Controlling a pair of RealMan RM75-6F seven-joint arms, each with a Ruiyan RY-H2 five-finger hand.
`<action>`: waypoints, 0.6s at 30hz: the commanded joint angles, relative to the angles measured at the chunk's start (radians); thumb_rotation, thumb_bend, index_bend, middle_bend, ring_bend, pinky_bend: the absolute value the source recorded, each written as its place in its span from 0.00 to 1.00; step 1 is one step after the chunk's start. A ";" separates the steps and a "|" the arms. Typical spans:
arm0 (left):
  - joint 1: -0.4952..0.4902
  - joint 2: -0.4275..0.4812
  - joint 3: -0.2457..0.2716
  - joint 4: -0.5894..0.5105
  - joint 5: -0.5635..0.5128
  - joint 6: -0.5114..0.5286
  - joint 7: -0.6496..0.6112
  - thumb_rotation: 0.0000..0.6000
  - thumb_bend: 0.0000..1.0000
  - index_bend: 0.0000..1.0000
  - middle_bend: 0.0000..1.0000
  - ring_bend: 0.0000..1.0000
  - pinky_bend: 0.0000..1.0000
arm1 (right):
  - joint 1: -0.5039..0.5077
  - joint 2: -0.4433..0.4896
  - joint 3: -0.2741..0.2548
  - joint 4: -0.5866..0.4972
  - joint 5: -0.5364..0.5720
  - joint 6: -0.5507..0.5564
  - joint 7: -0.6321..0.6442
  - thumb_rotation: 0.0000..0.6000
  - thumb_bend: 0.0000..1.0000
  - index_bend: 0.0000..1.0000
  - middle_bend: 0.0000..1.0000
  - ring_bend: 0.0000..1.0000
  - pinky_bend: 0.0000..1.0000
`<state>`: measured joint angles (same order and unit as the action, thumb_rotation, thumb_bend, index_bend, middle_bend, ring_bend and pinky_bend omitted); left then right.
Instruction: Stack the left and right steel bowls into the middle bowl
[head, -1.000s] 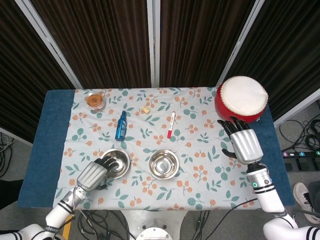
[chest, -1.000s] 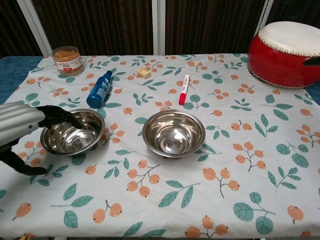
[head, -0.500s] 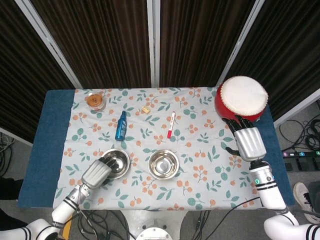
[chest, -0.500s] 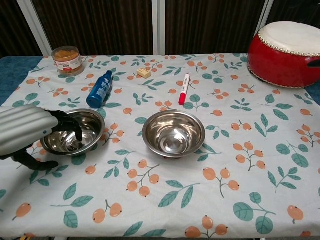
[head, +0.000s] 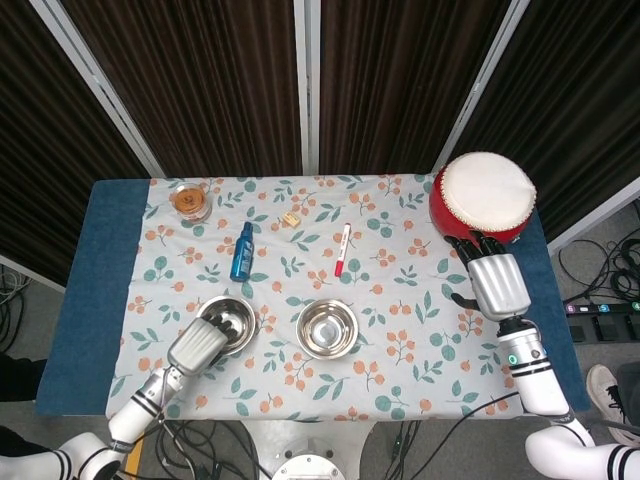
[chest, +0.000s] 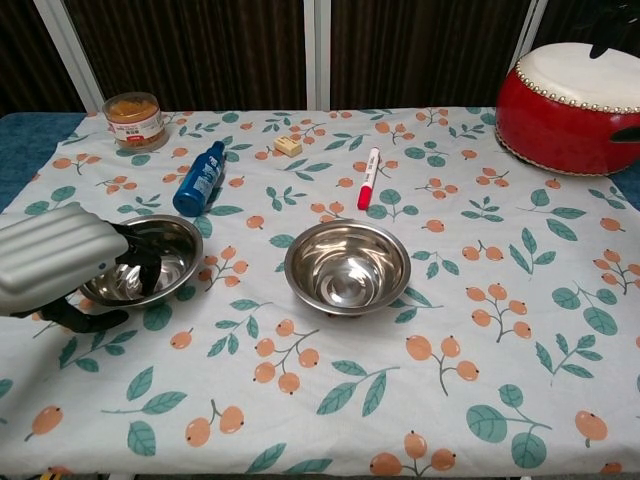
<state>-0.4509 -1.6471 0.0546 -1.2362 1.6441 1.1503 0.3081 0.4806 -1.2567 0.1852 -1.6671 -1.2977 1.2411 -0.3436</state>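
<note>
Steel left bowl (chest: 150, 262) sits under the left hand (chest: 55, 258), fingers hooked over its near rim, gripping it. Middle bowl (chest: 347, 266) stands just beside on the surface (chest: 450, 330). Right hand (head: 497, 285) hovers spread, empty, near the red drum (head: 484, 198).

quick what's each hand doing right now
Left hand: grips the near rim of the left steel bowl.
Right hand: open, holding nothing, beside the red drum.

The left hand (head: 198, 346) lay palm down, fingers (chest: 140, 262) curled, thumb underneath. The right hand (head: 497, 283) hovered flat, fingers extended forward.
</note>
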 joint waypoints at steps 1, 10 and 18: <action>-0.003 -0.003 -0.001 0.005 0.002 0.003 -0.001 1.00 0.34 0.57 0.57 0.46 0.56 | 0.002 -0.005 0.000 0.008 0.004 -0.005 0.002 1.00 0.00 0.17 0.29 0.13 0.23; -0.002 -0.016 0.005 0.041 0.019 0.035 -0.006 1.00 0.37 0.66 0.64 0.54 0.62 | -0.005 -0.003 0.003 0.013 -0.002 0.014 0.001 1.00 0.00 0.17 0.29 0.13 0.22; -0.001 -0.009 0.002 0.022 0.025 0.059 0.012 1.00 0.38 0.67 0.66 0.55 0.62 | -0.019 0.009 -0.001 -0.001 -0.007 0.029 0.005 1.00 0.00 0.17 0.29 0.13 0.22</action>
<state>-0.4514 -1.6580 0.0572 -1.2106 1.6671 1.2068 0.3174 0.4620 -1.2479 0.1846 -1.6670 -1.3043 1.2694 -0.3386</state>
